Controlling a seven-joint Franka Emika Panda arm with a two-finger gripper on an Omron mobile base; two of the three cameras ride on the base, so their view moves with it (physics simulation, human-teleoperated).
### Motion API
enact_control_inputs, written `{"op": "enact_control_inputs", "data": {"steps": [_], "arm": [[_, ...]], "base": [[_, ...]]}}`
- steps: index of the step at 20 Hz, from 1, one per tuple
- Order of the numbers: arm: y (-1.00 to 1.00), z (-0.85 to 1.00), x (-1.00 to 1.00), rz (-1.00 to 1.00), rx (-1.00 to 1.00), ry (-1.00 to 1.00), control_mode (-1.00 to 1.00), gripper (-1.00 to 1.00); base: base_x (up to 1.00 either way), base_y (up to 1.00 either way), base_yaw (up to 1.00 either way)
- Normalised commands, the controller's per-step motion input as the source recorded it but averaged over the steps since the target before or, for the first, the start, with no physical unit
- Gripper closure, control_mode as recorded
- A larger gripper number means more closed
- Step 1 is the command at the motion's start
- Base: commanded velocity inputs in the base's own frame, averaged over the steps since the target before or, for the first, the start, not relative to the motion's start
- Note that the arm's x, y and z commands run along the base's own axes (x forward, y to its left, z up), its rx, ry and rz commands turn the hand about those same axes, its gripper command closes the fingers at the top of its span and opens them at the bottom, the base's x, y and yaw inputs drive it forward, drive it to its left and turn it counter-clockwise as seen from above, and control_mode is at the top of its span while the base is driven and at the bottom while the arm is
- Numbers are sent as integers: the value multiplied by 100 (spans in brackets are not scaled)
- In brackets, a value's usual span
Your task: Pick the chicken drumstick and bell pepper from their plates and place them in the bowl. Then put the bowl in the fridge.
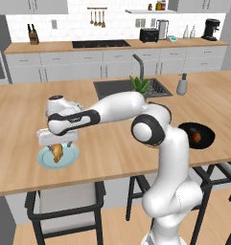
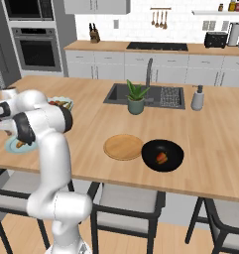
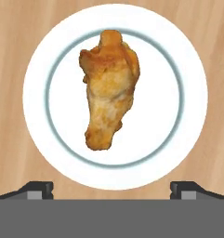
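Hand view shows your claw spread wide, just above the chicken drumstick, whose long axis runs across the finger line

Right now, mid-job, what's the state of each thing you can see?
chicken drumstick: lying on its plate, not gripped.
pale blue plate: on the counter, under the hand.
gripper: open, above the drumstick.
black bowl: on the counter, holding the bell pepper.
wood plate: bare, beside the bowl.
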Motion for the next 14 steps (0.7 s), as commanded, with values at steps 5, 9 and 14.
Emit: {"op": "enact_control_inputs", "data": {"steps": [5, 9, 14], "arm": [[11, -23, 10, -7, 0, -2, -100, -100], [0, -24, 1, -3, -2, -7, -100, -100], [0, -36, 3, 0, 0, -8, -100, -100]], "base": [[0, 0, 0], [0, 0, 0], [0, 0, 0]]}}
